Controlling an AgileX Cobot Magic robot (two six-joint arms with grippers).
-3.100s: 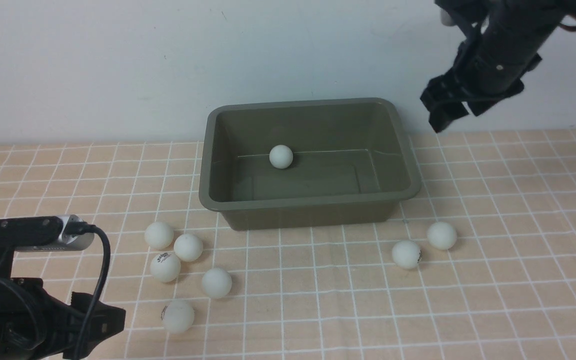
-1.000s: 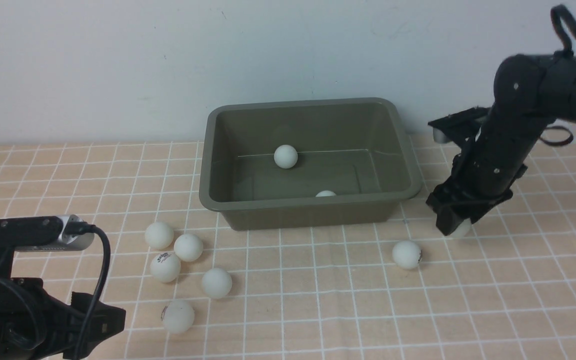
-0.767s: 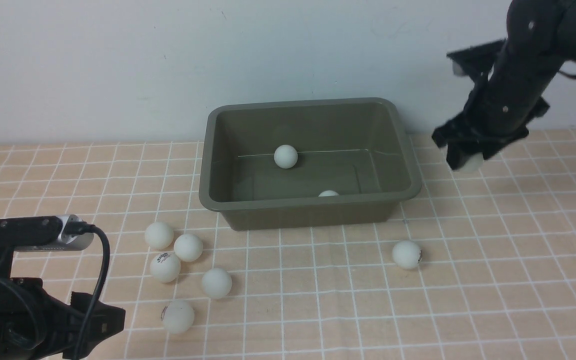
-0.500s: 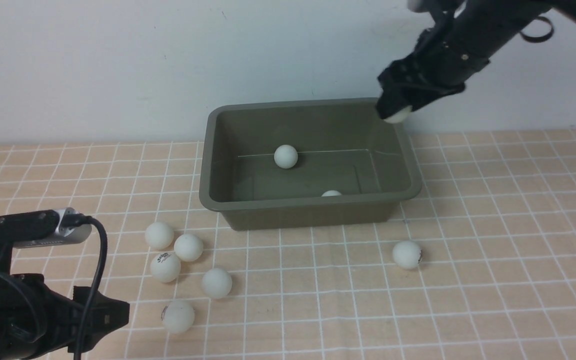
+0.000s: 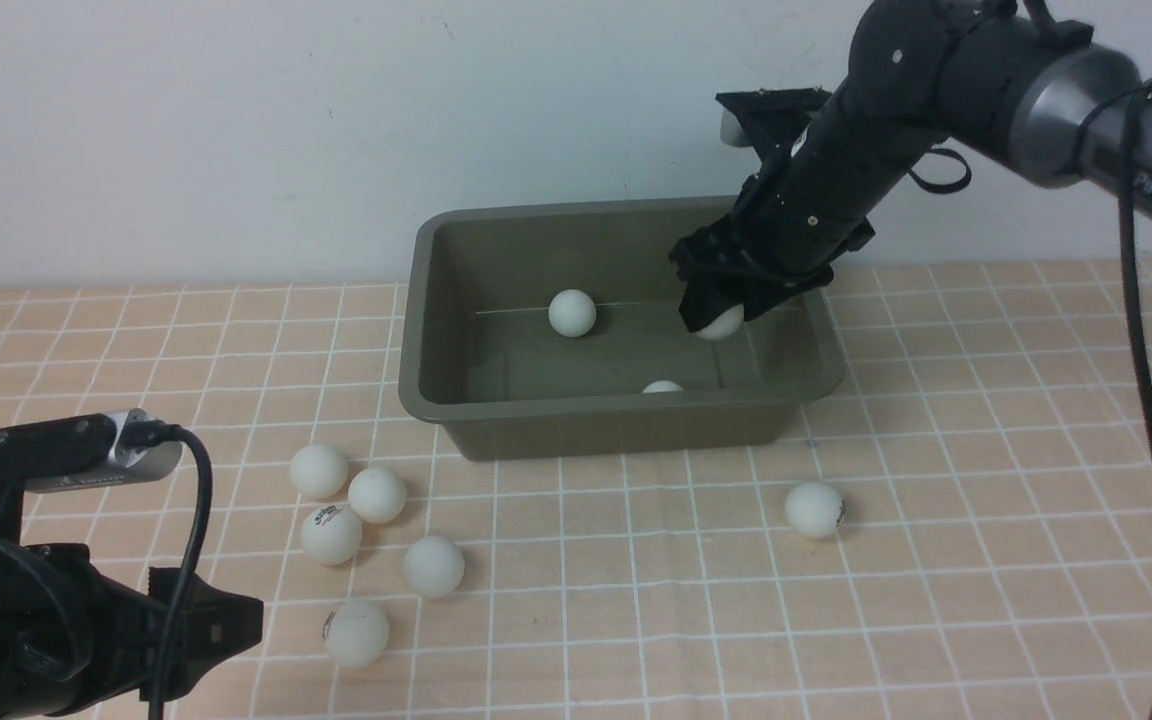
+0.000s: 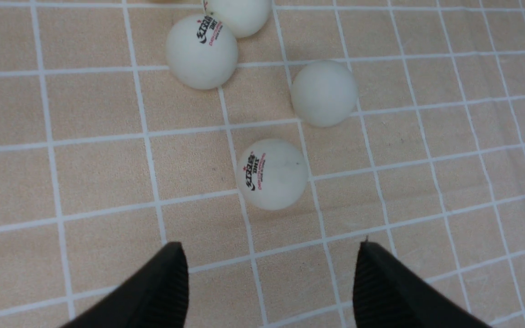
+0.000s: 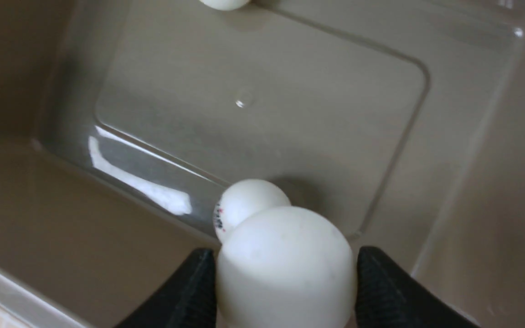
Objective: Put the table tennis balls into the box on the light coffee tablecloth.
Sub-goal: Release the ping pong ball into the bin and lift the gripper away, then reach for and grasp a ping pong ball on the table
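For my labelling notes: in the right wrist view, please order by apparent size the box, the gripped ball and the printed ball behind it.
1. box, filling the view
2. gripped ball
3. printed ball, partly hidden; nearness may exaggerate the difference

In the box (image 5: 616,425) lie two balls (image 5: 572,312); before it, five balls (image 5: 377,494) leftward, one ball (image 5: 814,510) rightward.

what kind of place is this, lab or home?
Probably a robotics lab bench: two robot arms, a checked tablecloth against a bare wall, with table tennis balls and a green box on it.
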